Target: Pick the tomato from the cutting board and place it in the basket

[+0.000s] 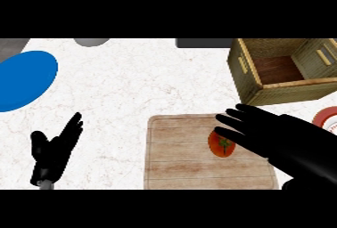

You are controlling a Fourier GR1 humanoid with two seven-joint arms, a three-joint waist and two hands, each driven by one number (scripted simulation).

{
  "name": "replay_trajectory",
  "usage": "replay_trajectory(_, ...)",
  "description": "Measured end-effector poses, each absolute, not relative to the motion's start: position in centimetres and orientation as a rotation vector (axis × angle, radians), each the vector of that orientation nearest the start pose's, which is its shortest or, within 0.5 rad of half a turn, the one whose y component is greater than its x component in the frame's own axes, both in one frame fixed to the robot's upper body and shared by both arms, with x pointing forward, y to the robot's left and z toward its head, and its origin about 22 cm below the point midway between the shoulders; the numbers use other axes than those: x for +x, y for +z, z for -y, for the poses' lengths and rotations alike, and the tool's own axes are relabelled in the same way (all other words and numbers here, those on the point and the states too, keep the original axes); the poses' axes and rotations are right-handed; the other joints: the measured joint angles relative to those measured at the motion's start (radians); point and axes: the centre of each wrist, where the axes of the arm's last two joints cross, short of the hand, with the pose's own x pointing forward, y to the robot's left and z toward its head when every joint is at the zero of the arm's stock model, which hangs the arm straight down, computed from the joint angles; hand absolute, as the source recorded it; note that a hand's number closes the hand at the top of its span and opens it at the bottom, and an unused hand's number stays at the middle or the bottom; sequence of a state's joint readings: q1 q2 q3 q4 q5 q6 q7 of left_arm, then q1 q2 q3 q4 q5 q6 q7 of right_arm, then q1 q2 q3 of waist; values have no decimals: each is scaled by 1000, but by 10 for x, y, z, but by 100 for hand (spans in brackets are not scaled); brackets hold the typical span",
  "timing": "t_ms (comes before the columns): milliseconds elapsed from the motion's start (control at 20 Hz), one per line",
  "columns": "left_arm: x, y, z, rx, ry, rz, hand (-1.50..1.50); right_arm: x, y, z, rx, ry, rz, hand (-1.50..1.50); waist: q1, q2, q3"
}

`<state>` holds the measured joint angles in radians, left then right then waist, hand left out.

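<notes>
Tomato [222, 144]: red, oval, green stem on top, lying on wooden cutting board [184, 160]. R hand [276, 136] spread, fingers just beside it; L hand [56, 149] spread, resting. No readable writing.

A kitchen: a white marble-patterned counter [132, 89] carries a pale wooden cutting board [178, 164], a blue oval plate [23, 80] and a woven basket [263, 91].

The right hand [283, 138] covers the right edge of the tomato [221, 143] and the cutting board's [191, 156] right side. The blue plate [23, 80] is cut off at frame left. The grey objects [91, 42] at the top edge are too cropped to identify.
</notes>
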<state>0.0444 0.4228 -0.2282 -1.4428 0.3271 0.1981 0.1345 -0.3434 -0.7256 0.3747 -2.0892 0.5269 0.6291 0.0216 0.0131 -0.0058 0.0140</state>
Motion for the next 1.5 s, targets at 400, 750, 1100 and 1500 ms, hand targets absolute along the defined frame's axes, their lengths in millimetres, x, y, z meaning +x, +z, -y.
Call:
replay_trajectory(400, 219, -21, -287, 142, -49, 1194, 0, 235, 157, 204, -447, 1892, 1595, -150, -6, -2, -1)
replay_trajectory(750, 219, -25, -290, 133, -54, 1194, 0, 248, 137, 199, -432, 1875, 1618, -150, -6, -3, 2)
replay_trajectory(1100, 218, -24, -290, 143, -53, 1189, 0, 254, 118, 189, -451, 1909, 1592, -150, -8, -4, 2)
replay_trajectory(1500, 216, -25, -289, 142, -48, 1195, 0, 260, 100, 182, -507, 1964, 1484, -150, -9, -4, 1)
